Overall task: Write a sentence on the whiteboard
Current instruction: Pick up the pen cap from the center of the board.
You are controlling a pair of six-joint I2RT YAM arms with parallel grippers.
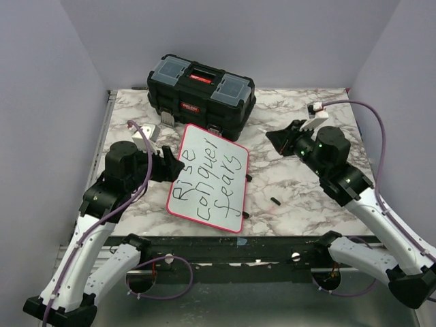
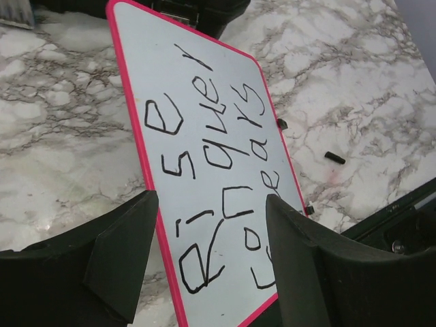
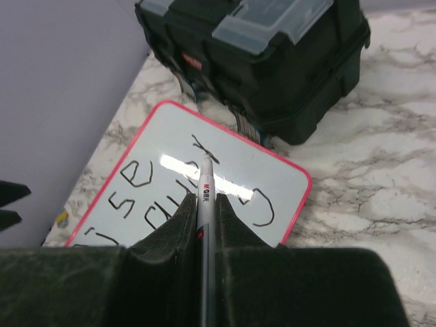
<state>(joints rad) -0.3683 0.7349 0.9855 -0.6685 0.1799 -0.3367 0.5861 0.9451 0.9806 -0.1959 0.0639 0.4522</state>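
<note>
Whiteboard (image 1: 225,204) lies flat on the tabletop (image 1: 300,197), left of centre and turned slantwise, its far edge just beside the toolbox (image 1: 201,85). The sentence (image 1: 211,178) fills most of its face in 3 lines of black letters.

The board looks thin, stiff and light, so it should slide or spin readily on the smooth tabletop under a pen's push. Its glossy face gives pads little grip, and the ink would probably smear at a touch. The pink rim along the left long side, clear of the letters, looks like the best place to hold it. With the board flat there is little room for a finger beneath it, so pressing down on the rim seems safer than pinching.

The left gripper (image 2: 210,204) has its 2 fingers spread wide, and the board's near left edge shows between them. Neither finger touches the board.

The right gripper (image 3: 204,201) is pinching a pen (image 3: 206,177), which lies lengthwise between the pads with its tip toward the board. The top view shows this gripper well right of the board. The pen is slim and smooth, so it could slip or twist if pressed hard.

A black bit (image 1: 276,199) lies loose right of the board.
</note>
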